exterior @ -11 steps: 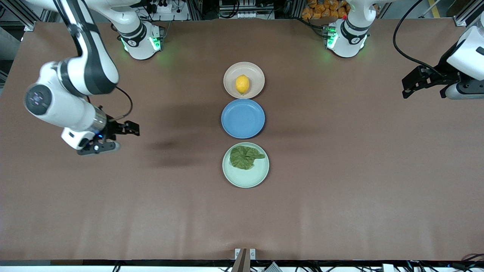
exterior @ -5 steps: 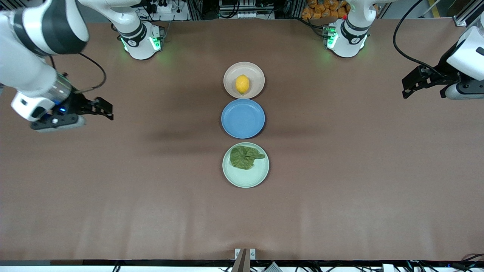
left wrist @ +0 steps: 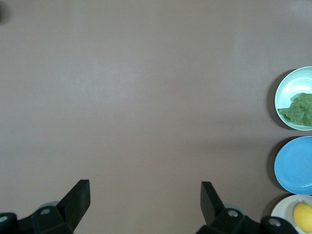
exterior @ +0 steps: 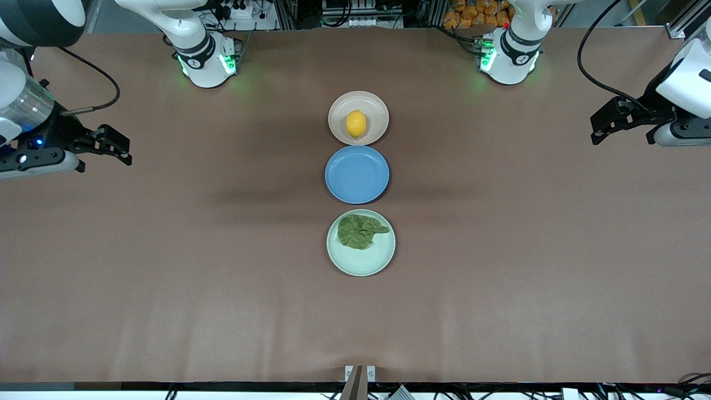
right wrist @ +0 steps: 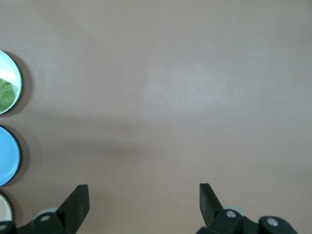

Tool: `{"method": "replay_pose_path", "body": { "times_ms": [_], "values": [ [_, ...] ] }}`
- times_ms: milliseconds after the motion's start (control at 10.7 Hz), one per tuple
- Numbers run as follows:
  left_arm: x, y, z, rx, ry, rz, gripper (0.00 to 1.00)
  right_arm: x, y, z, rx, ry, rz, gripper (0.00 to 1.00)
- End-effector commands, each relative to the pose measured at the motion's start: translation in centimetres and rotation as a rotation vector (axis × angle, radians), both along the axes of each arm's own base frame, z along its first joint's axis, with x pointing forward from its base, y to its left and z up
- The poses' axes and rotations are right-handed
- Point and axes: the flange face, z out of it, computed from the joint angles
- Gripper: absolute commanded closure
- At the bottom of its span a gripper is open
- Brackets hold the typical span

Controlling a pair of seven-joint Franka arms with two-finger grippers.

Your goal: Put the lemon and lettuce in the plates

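Observation:
The lemon [exterior: 356, 123] lies in the beige-pink plate [exterior: 376, 108], the plate farthest from the front camera. The lettuce [exterior: 360, 230] lies in the mint green plate [exterior: 361, 264], the nearest one. Both show in the left wrist view: lettuce [left wrist: 300, 108], mint plate [left wrist: 288, 87], lemon [left wrist: 303, 216]. My right gripper [exterior: 114, 145] is open and empty, up over bare table at the right arm's end; its wrist view [right wrist: 144, 195] shows the mint plate's edge [right wrist: 12, 73]. My left gripper [exterior: 601, 123] is open and empty over the left arm's end, also seen in the left wrist view [left wrist: 145, 192].
A blue plate [exterior: 356, 174] sits between the two task plates, empty; it also shows in the left wrist view [left wrist: 294, 165] and the right wrist view [right wrist: 7, 155]. The brown table [exterior: 500, 250] spreads wide on both sides of the row of plates.
My right arm has swung up and away from the plates toward its own end of the table, open and empty. The left arm, the lemon and the lettuce have not moved.

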Motion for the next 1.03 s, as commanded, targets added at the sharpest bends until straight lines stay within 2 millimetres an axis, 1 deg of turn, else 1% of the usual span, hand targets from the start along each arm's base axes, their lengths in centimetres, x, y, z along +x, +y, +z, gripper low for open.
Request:
{"method": "replay_pose_path", "body": {
  "times_ms": [0,187,280,467,654,934],
  "values": [
    [-0.6,0.3,0.4,-0.018,0.007,-0.026,0.00,-0.1,-0.5,2.0,-0.022,0.020,0.003,0.00],
    [-0.6,0.3,0.5,-0.016,0.005,-0.028,0.00,-0.3,-0.6,3.9,-0.030,0.012,-0.002,0.00],
    [-0.6,0.3,0.5,-0.014,0.005,-0.027,0.00,-0.3,-0.8,4.2,-0.030,0.009,-0.008,0.00],
    [-0.7,0.2,0.5,-0.018,0.004,-0.028,0.00,-0.5,-2.6,4.2,-0.011,0.030,-0.070,0.00],
    [-0.6,0.2,0.5,-0.021,0.006,-0.030,0.00,-0.8,-2.9,4.2,-0.008,0.049,-0.090,0.00],
    [-0.7,0.2,0.5,-0.021,0.004,-0.030,0.00,-1.0,-2.9,5.3,0.003,0.022,-0.081,0.00]
  ]
}}
